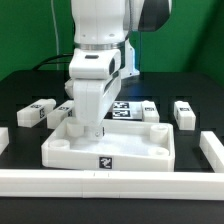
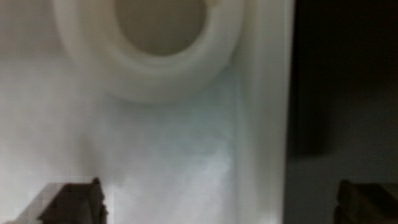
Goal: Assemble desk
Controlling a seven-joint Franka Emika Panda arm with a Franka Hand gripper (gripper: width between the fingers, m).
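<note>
One tabletop (image 1: 70,156), four leg blocks (image 1: 185,113), one pincer (image 1: 92,129)

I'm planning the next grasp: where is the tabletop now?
In the exterior view the tabletop sits centre front, just behind the front border rail, with the gripper over the part toward that view's left.

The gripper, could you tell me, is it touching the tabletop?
Cannot tell. The exterior view shows the gripper low inside the tabletop, white against white, with no clear gap or contact; the wrist view is too blurred.
</note>
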